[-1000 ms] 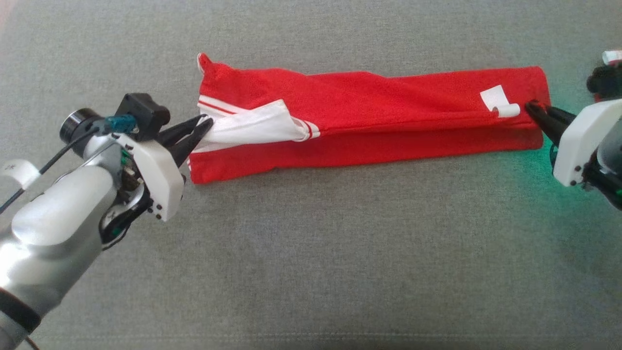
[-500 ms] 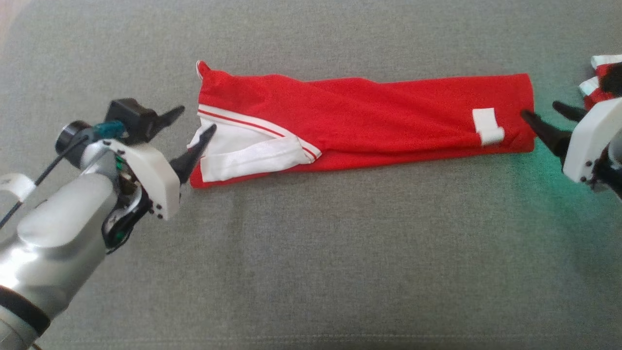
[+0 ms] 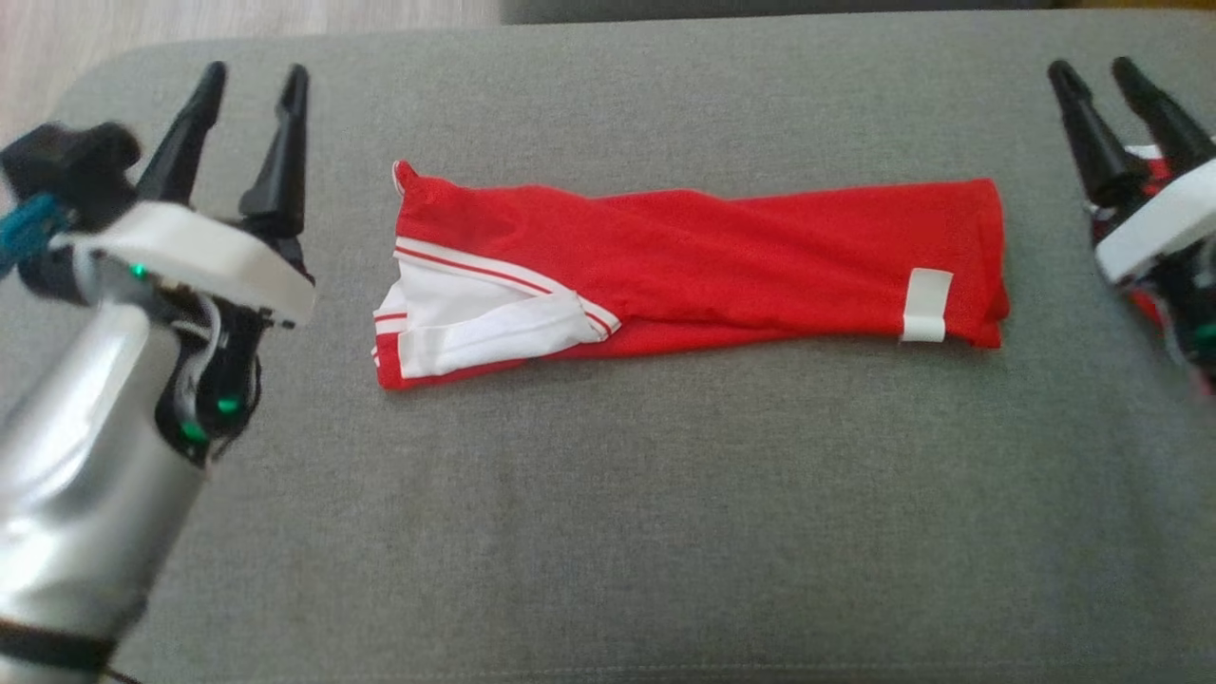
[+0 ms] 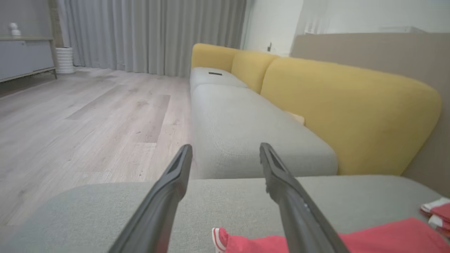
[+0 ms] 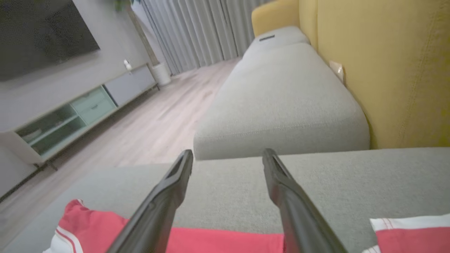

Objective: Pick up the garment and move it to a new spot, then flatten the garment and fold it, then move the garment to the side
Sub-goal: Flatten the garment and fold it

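Note:
The garment [image 3: 684, 261] is red with white trim, folded into a long narrow strip lying flat across the grey cushion [image 3: 608, 522]. A white label sits near its right end. Its red edge also shows low in the left wrist view [image 4: 386, 237] and the right wrist view [image 5: 218, 242]. My left gripper [image 3: 252, 81] stands open to the left of the garment, lifted clear of it, fingers pointing away. At the far right my right gripper [image 3: 1092, 76] is open too, off the garment's right end. Nothing is between either pair of fingers.
More red and white clothing [image 3: 1145, 161] lies by the right gripper at the cushion's right edge, also seen in the right wrist view [image 5: 411, 232]. A grey and yellow sofa [image 4: 316, 105] runs beyond the cushion. Wooden floor [image 4: 88, 116] lies past the cushion's left edge.
Both grippers opened and let go of the garment's ends, then lifted and drew back to either side. The garment settled flat. The head camera has tilted up.

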